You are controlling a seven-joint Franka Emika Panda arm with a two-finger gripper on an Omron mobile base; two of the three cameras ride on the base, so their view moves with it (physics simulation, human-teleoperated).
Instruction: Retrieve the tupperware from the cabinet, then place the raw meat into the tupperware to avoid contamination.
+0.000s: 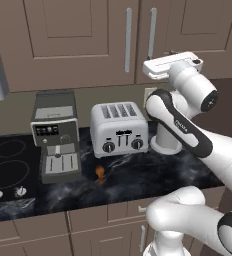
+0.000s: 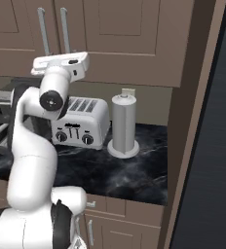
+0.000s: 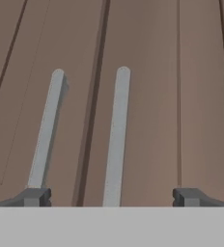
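Note:
The brown cabinet has both doors shut, its two silver bar handles side by side. My gripper is raised in front of those handles and faces the doors, open with nothing between its fingers. In the hand view the right-hand handle runs up between the fingertips and the left-hand handle rises above the left fingertip. The raw meat, a tiny orange-brown piece, lies on the dark counter in front of the toaster. The tupperware is out of view.
A silver toaster stands at mid-counter, with a coffee machine and a black stovetop to its left. A tall grey cylinder stands to the toaster's right. A dark tall panel bounds the counter on the right.

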